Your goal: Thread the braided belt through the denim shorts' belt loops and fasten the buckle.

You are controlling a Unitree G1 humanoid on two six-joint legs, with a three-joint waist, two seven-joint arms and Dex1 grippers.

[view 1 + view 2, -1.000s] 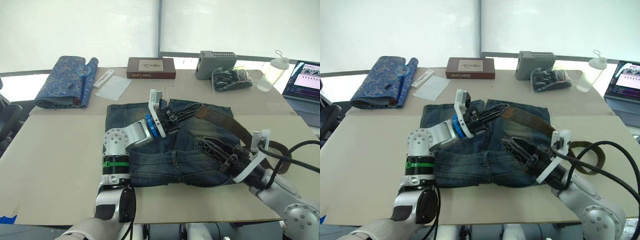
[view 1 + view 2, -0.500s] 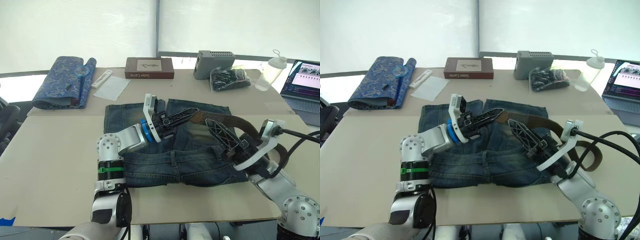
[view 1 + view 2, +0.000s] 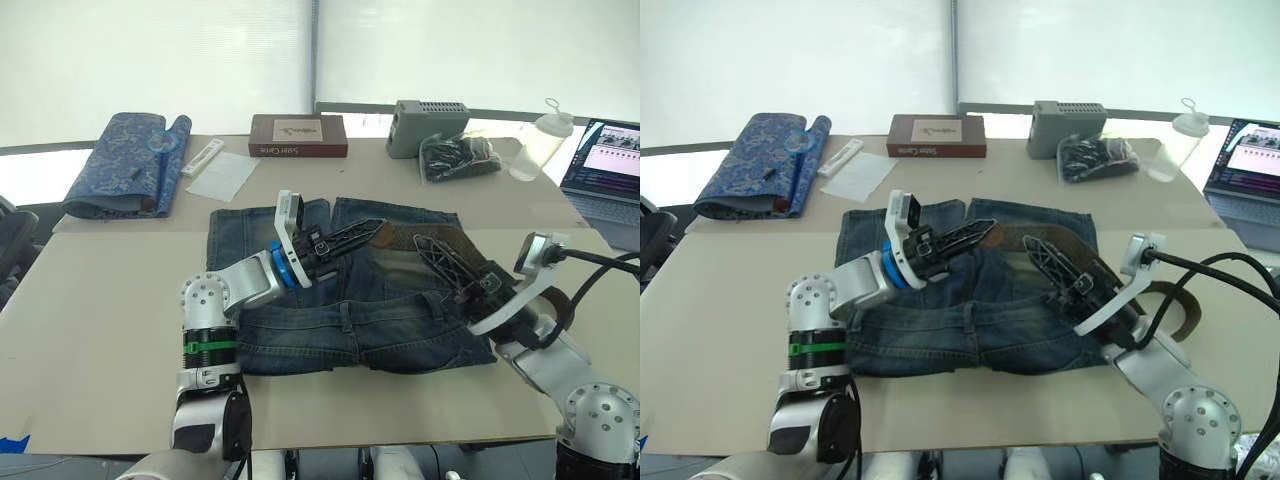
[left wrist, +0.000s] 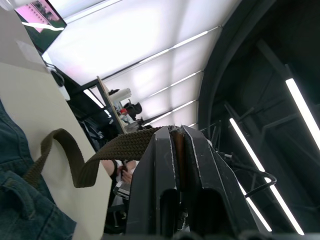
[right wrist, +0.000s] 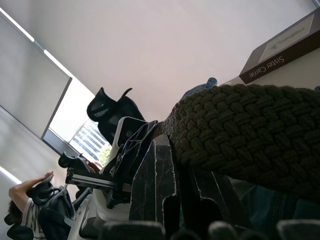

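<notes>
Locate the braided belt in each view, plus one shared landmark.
Left eye view: the braided belt crosses the upper right of the denim shorts, held up between the left gripper and the right gripper.
Right eye view: same span; its free end loops off the shorts.
Left wrist view: pinched, trailing away.
Right wrist view: close, across the fingers.
Shared landmark: the brown book.

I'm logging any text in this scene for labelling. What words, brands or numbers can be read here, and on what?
"Sister Carrie": on the spine of the brown book at the table's far side, read in the right wrist view.
Laptop screen: shows text, too small to read.
White paper beside the book: no legible text.
Book's cover label: too small to read.
</notes>
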